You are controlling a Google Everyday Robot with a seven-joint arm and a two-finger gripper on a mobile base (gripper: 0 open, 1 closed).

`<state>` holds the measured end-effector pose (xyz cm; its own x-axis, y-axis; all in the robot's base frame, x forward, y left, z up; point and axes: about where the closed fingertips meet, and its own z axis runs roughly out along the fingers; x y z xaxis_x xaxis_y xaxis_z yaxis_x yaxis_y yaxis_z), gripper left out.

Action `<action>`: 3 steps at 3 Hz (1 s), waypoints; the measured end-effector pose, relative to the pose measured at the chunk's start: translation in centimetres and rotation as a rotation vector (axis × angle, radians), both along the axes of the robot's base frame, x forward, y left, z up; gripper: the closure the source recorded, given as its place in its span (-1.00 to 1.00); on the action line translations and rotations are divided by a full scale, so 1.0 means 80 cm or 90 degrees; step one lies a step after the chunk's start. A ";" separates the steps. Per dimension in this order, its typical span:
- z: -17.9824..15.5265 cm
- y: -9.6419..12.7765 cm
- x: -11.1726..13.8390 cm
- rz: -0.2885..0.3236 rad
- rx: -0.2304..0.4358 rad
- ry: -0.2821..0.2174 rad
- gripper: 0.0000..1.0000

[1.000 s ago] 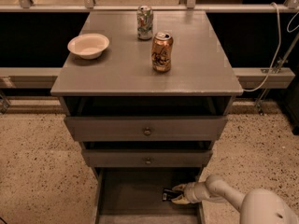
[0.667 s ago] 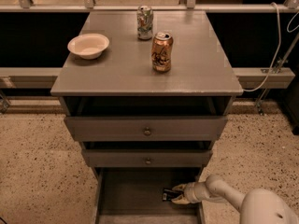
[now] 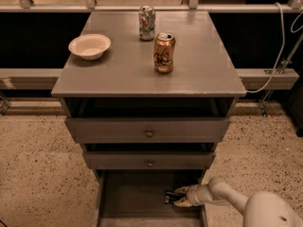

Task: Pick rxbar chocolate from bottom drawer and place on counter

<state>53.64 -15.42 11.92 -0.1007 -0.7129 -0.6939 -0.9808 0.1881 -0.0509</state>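
The rxbar chocolate lies flat on the floor of the bottom drawer, toward the drawer's right side, just where it lay a second ago. The gripper has not shifted either. It reaches into the drawer from the right, jaws either side of the bar's right end; contact cannot be told. Above the drawer, the tabletop carries a copper can, a second can and a bowl.
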 end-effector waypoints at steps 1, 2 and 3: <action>0.000 0.000 0.000 0.000 0.000 0.000 1.00; 0.000 0.000 0.000 0.000 0.000 0.000 1.00; 0.000 0.000 0.000 0.000 0.000 0.000 1.00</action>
